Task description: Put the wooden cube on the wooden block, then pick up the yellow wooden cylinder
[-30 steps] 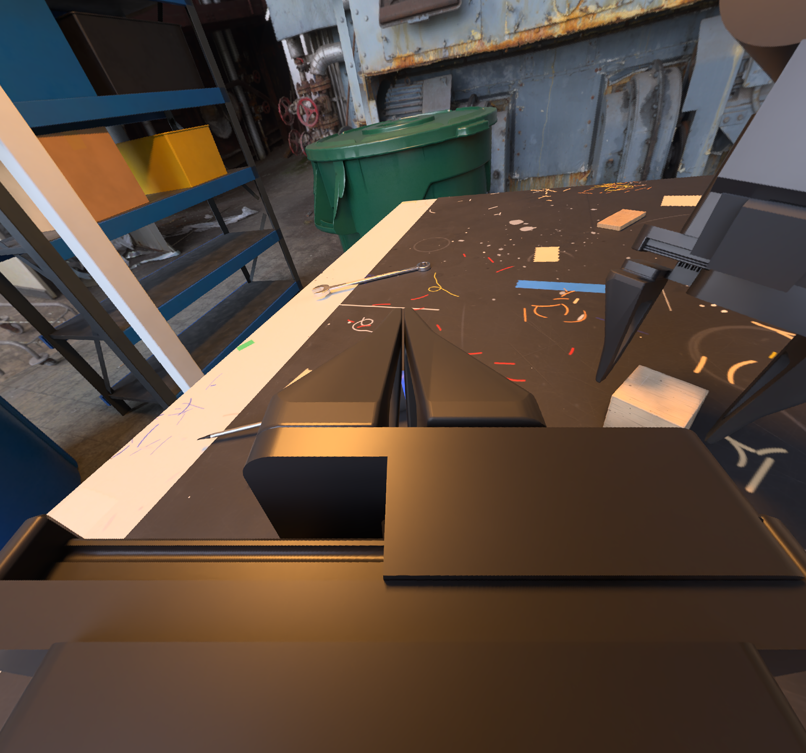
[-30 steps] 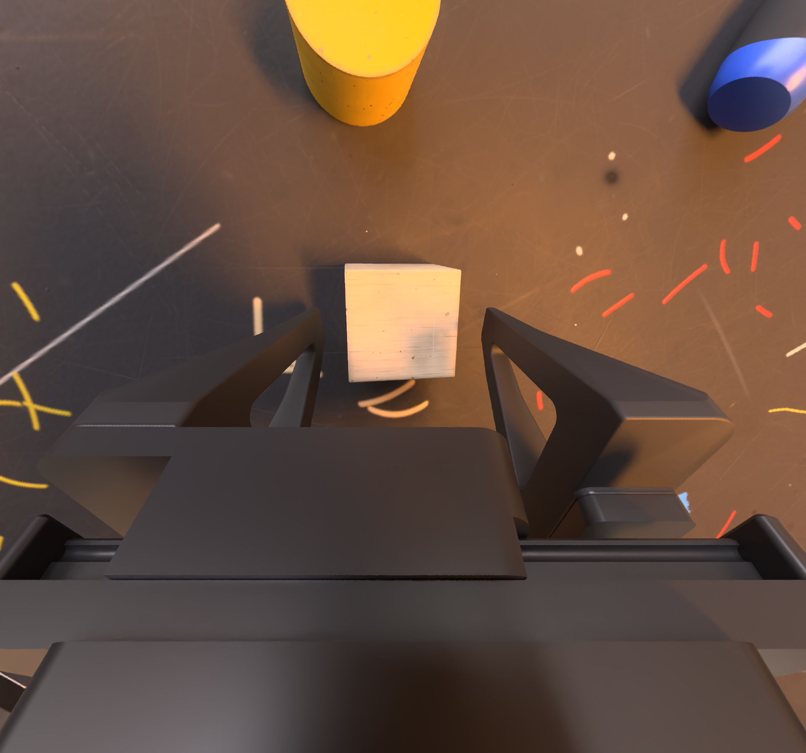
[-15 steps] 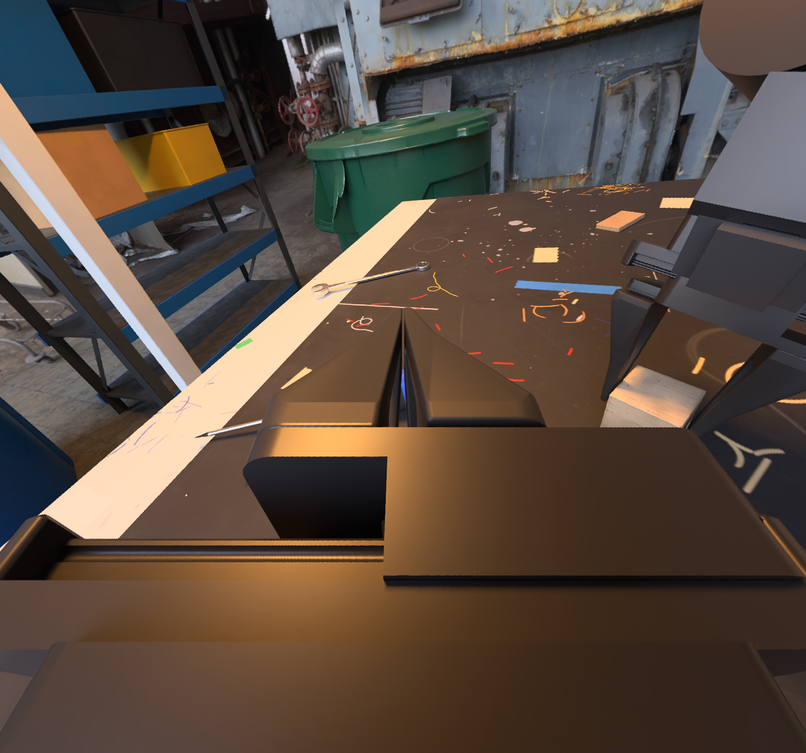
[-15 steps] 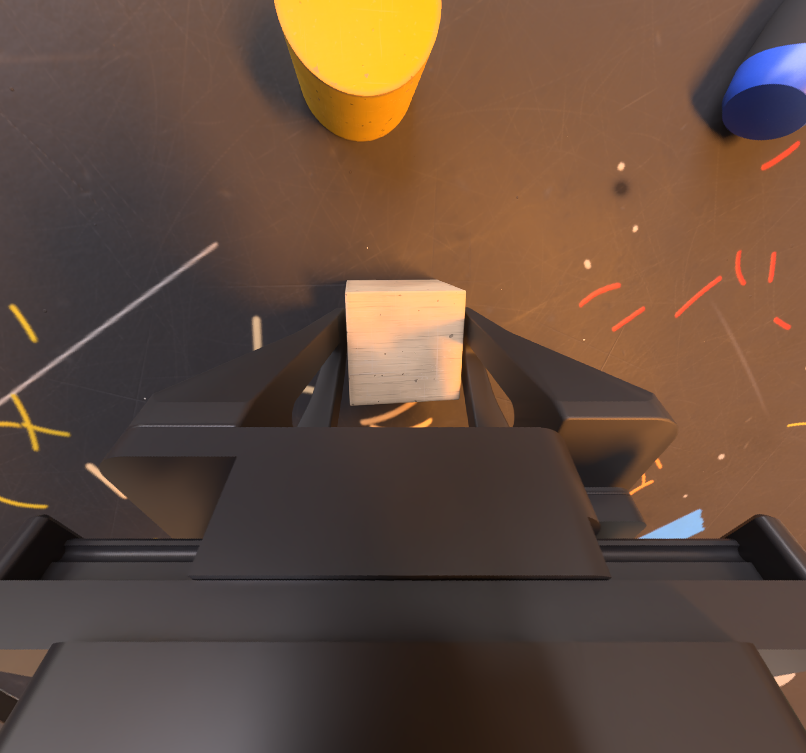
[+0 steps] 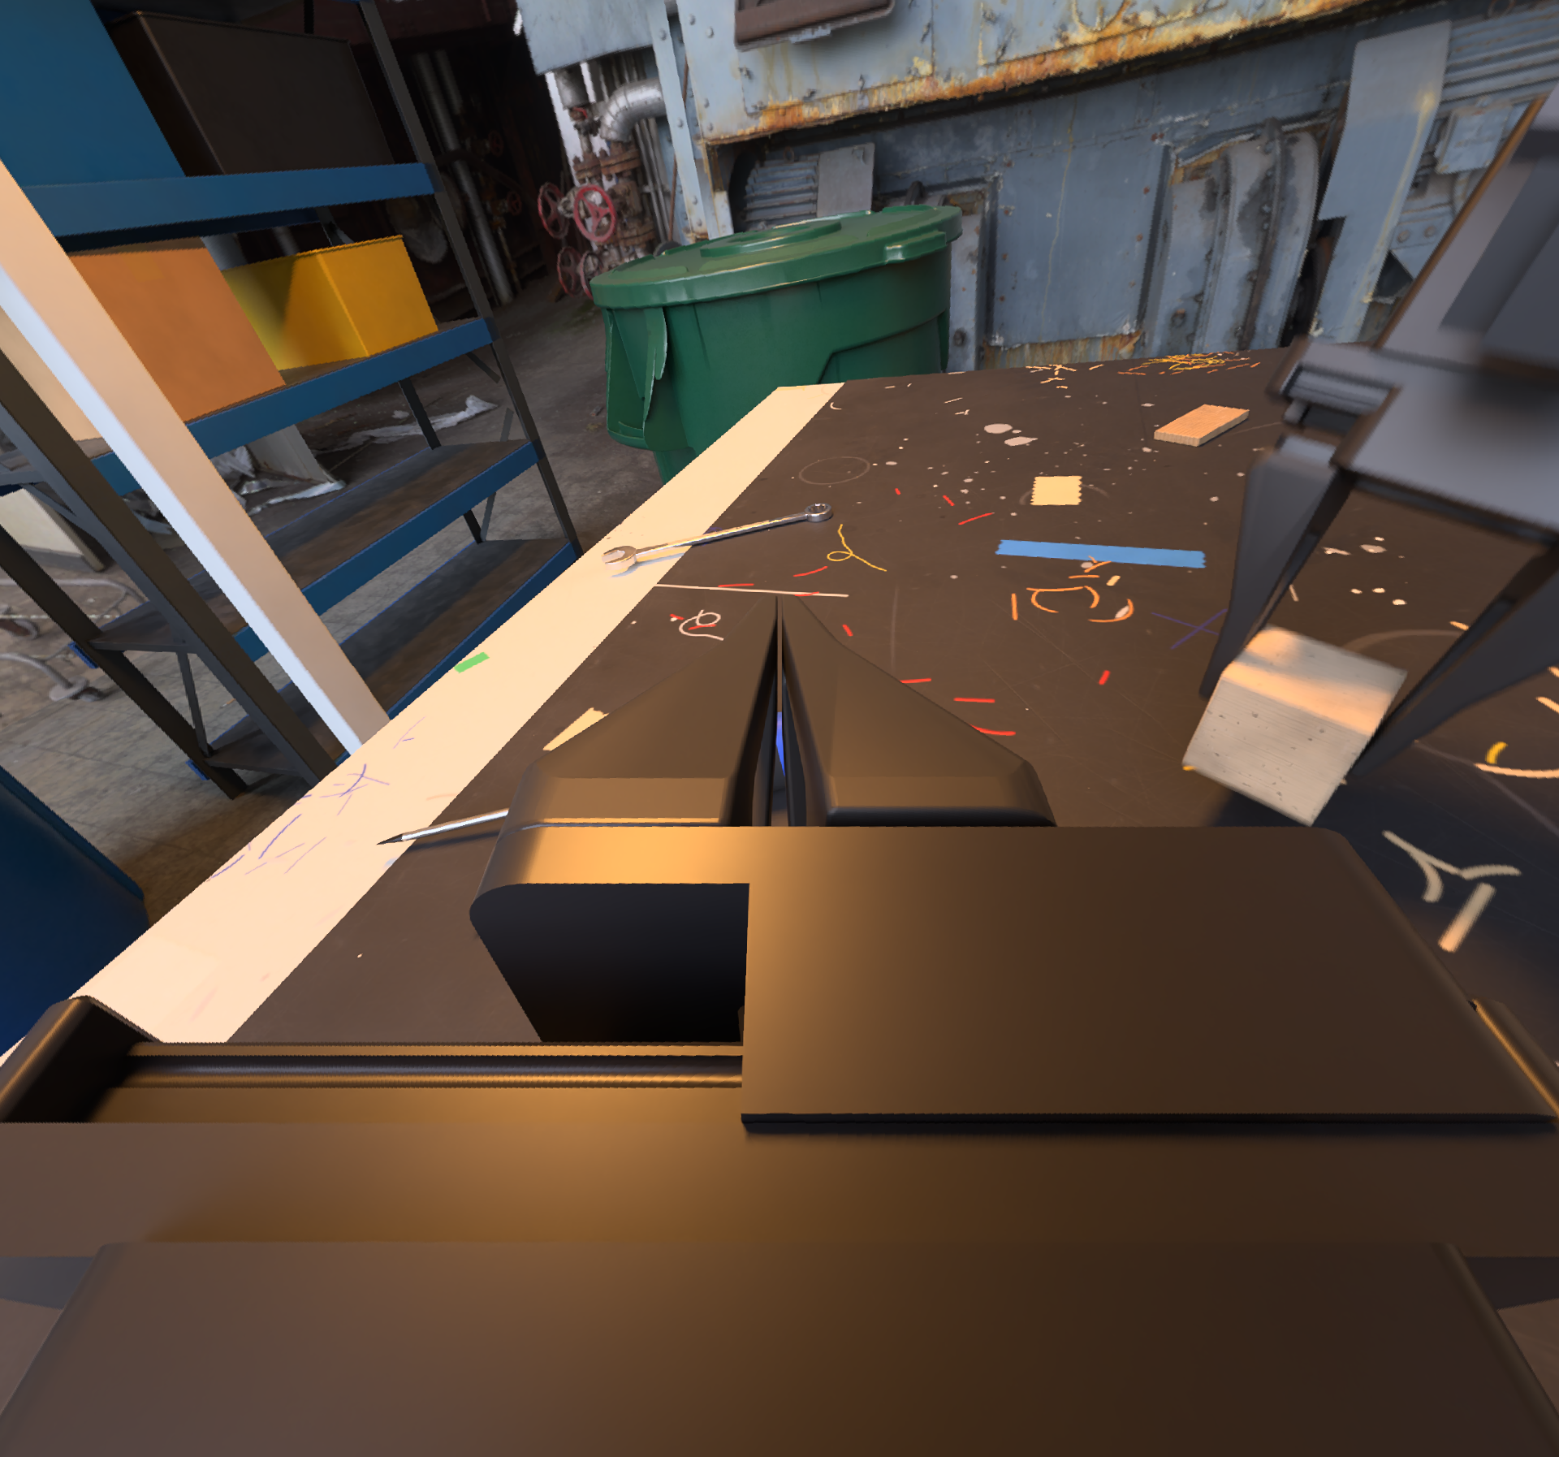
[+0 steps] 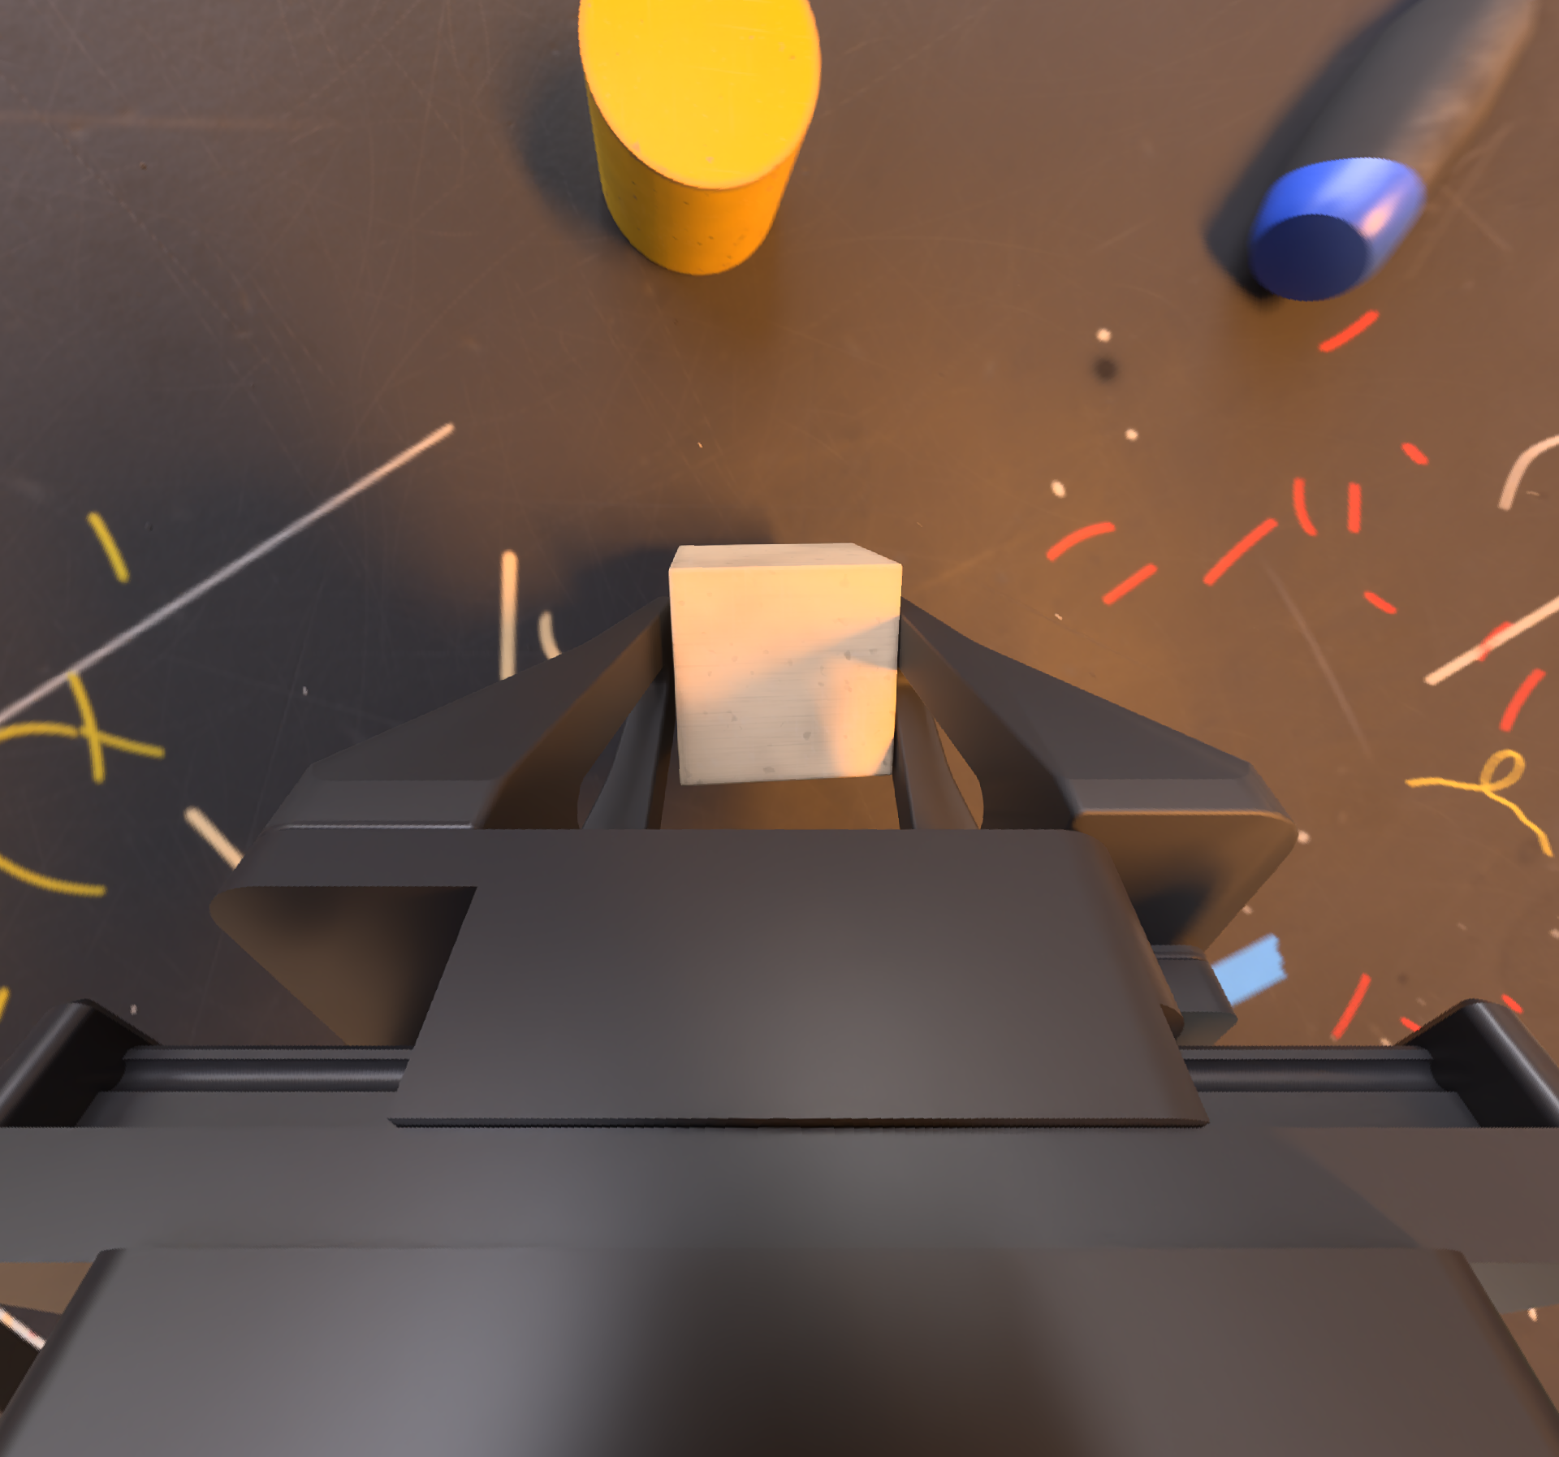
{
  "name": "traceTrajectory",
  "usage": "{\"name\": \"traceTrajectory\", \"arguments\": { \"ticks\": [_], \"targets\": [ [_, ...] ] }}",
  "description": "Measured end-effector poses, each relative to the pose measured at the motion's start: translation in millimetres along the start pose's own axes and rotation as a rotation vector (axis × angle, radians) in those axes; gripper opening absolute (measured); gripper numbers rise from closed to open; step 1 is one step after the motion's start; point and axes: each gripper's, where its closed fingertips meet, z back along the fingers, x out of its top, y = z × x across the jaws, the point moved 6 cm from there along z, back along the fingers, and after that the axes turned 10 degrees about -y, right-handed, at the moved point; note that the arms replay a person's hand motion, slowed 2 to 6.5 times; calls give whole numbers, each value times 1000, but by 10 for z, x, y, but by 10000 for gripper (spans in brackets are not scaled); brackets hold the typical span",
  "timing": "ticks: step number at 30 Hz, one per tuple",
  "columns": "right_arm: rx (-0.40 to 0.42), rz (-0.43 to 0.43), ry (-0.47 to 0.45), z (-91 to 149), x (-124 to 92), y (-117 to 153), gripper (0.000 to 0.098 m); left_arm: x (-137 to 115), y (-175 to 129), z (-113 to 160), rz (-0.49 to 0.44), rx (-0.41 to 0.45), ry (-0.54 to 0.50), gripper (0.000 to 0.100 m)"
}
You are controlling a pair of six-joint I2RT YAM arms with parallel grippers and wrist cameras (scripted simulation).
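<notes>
The right pincer (image 6: pixel 784 661) was clamped on the wooden cube (image 6: pixel 784 661), one finger pressed flat against each side. In the left wrist view the cube (image 5: pixel 1291 720) hung tilted between those fingers, clear of the dark bench (image 5: pixel 970 657). Beyond the cube stood the yellow cylinder (image 6: pixel 700 92), upright on the bench (image 6: pixel 253 277) and well apart from the pincer. To its right lay a blue and black tool handle (image 6: pixel 1392 125), on its side.

The left pincer (image 5: pixel 778 623) was closed with its fingers together, holding nothing, low over the bench. Ahead of it lay a silver wrench (image 5: pixel 717 535) near the pale bench edge, and farther off, toward the far end, a flat wooden block (image 5: pixel 1200 424). A strip of blue tape (image 5: pixel 1101 553) lay between. Behind the bench stood a green bin (image 5: pixel 776 319).
</notes>
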Motion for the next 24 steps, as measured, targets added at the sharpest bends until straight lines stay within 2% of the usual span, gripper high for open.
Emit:
{"name": "traceTrajectory", "arguments": {
  "ticks": [6, 12, 18, 24],
  "targets": [
    [-58, 5, -42, 554, -74, -275, 405, -8, 4, 8, 11, 4, -2, 9],
    [-160, -9, -39, 1244, -363, -666, 406, -20, 10, 11, 23, 6, -3, 9],
    [-241, -7, 49, 1823, -782, -990, 406, -32, 11, 13, 25, 7, -1, 9],
    [-252, -4, 149, 2153, -1231, -1255, 406, -64, 14, 18, 25, 7, 10, 9]
  ]
}}
